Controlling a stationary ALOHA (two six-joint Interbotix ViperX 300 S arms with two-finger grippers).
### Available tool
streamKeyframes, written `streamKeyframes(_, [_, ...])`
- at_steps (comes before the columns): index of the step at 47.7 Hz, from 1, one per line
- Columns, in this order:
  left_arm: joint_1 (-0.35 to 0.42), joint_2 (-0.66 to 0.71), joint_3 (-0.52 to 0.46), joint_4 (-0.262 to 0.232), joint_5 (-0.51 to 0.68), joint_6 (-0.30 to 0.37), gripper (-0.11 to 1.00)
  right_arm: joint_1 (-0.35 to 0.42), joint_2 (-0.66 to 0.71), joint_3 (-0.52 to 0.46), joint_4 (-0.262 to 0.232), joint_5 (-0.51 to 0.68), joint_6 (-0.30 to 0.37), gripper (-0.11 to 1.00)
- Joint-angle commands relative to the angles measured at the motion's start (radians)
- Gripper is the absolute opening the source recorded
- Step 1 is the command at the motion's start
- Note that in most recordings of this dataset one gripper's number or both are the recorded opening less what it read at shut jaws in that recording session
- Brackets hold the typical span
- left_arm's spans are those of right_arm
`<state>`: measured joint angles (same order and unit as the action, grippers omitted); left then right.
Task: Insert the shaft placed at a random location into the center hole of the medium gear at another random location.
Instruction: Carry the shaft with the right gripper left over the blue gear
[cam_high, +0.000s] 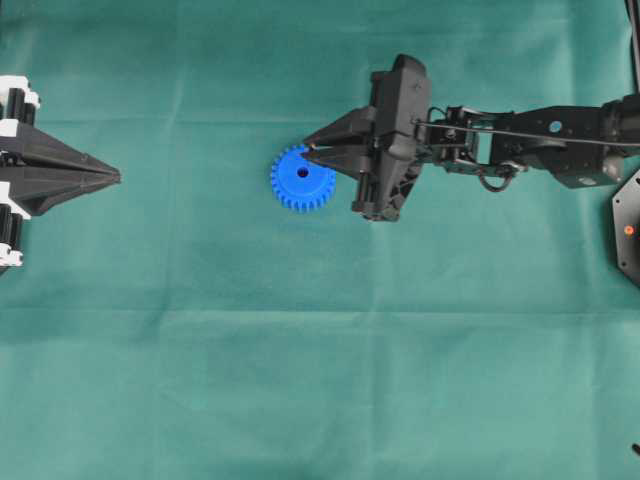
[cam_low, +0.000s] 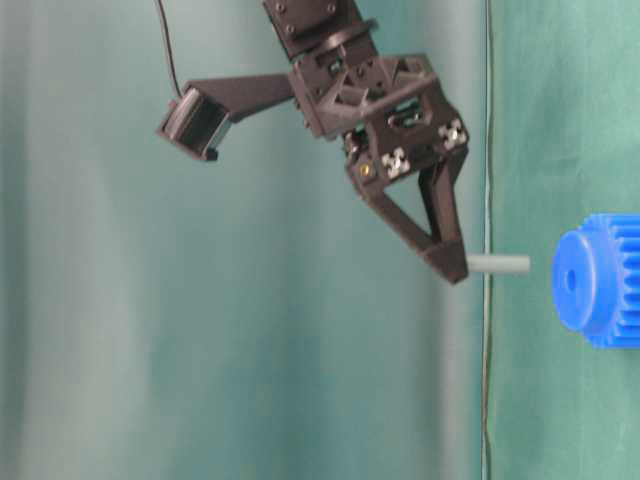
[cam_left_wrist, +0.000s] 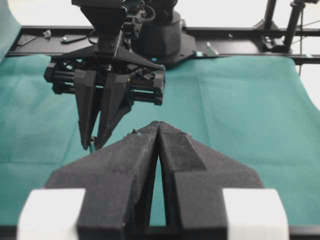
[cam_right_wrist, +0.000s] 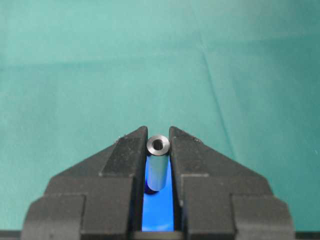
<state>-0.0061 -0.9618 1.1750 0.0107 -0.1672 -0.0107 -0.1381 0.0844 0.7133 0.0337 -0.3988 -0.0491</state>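
The right pincer (cam_high: 308, 152) has the shaft (cam_right_wrist: 157, 167) clamped between its fingertips, and the wrist view shows it plainly: a short silvery-grey pin held upright, its hollow top end level with the finger tips, blue showing directly beneath it. From overhead, the pincer's tip sits over the medium gear (cam_high: 301, 180), right beside the center hole (cam_high: 303, 172), which is still open and dark. The table-level view gives the gap: the shaft (cam_low: 499, 264) sticks out past the fingertip toward the blue gear (cam_low: 600, 281), clear of it, not touching the hub. It lines up close to the center hole (cam_low: 571, 280), though just how close I can't tell. The gear lies flat on the green surface (cam_high: 320, 380), a little above the middle of the overhead view. Over on the far side, the left pincer (cam_high: 115, 177) hovers well apart from the gear, its fingers pressed together with nothing between them.
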Motion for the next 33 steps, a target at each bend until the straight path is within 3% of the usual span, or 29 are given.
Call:
streamKeyframes(1, [0.002, 0.009, -0.014, 0.002, -0.005, -0.002, 0.00, 0.006, -0.003, -0.040, 0.002, 0.003, -0.008, 0.14])
streamKeyframes(33, [0.002, 0.009, -0.015, 0.000, 0.005, -0.002, 0.00, 0.011, 0.038, -0.044, 0.006, 0.005, -0.006, 0.14])
